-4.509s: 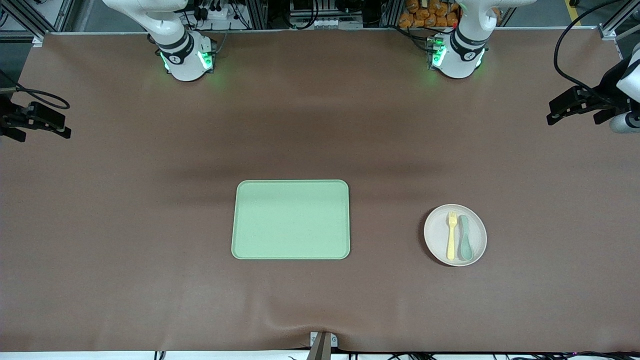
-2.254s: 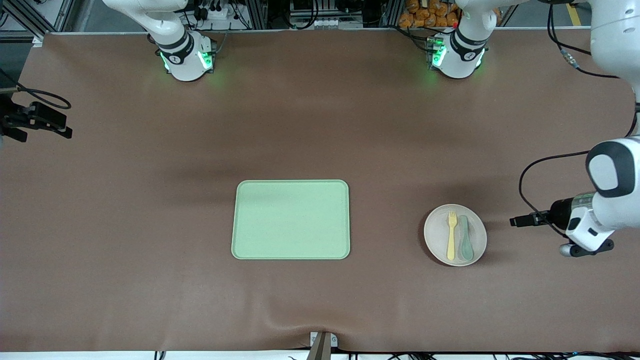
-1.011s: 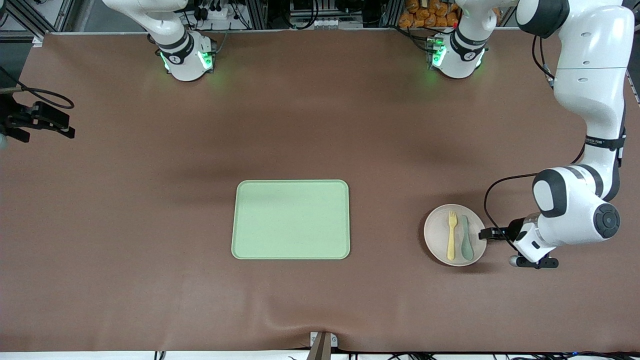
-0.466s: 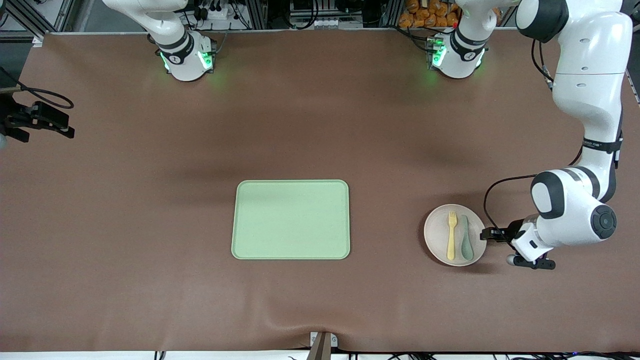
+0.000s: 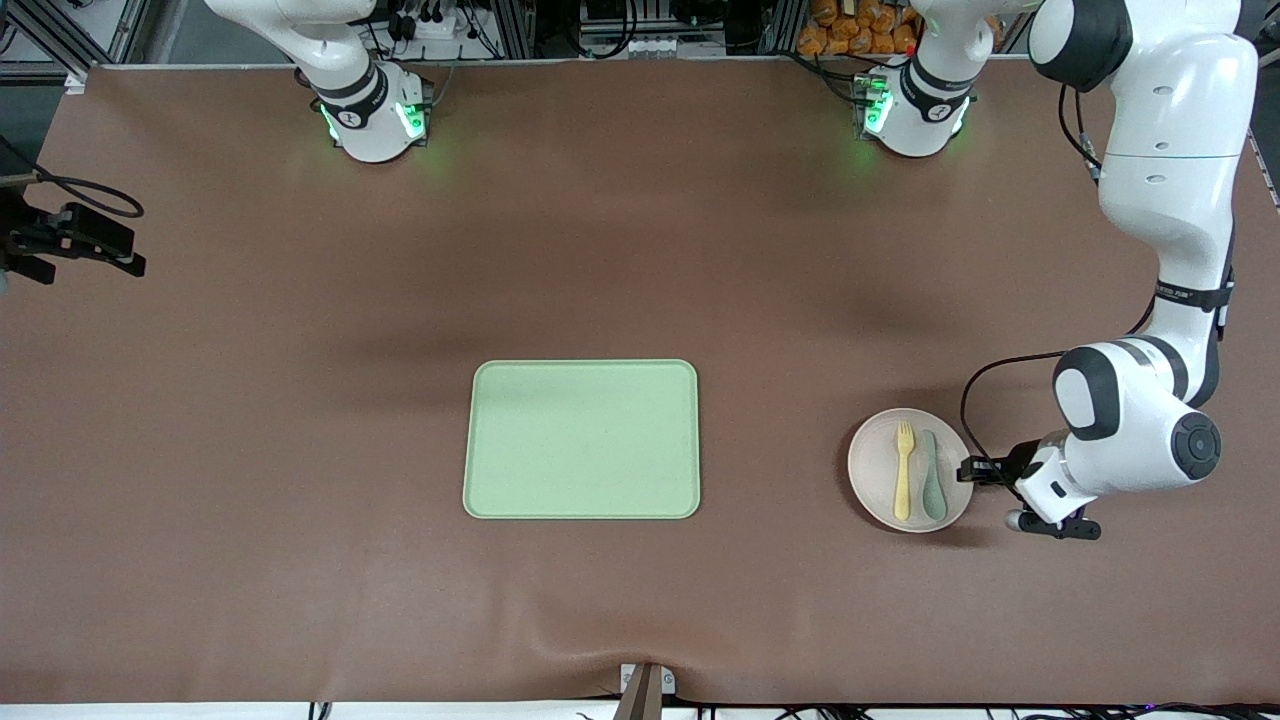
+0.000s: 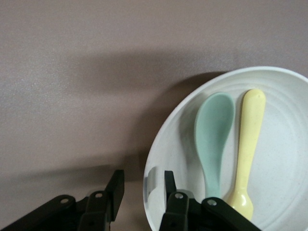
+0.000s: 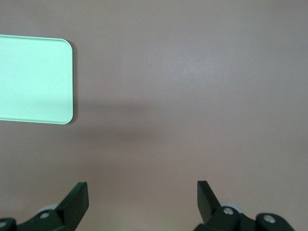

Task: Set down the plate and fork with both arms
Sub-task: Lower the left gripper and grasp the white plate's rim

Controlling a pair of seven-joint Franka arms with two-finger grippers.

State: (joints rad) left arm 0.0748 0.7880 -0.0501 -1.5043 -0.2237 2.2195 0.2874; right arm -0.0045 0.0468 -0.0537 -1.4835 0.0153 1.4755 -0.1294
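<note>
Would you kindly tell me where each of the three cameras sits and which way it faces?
Front view: high across the table, facing both arms' bases; shows tray, plate, left gripper at its rim.
Left wrist view: on the left arm, looking down past its fingers straddling the plate's rim; fork and spoon inside.
Right wrist view: on the waiting right arm, above bare table; open right gripper, tray corner.
Shared: plate, tray.

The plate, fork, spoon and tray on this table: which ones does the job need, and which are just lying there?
Part of the job:
- plate, its rim between the left gripper's fingers
- fork, lying on the plate

Just lying about:
- spoon, beside the fork on the plate
- tray
</note>
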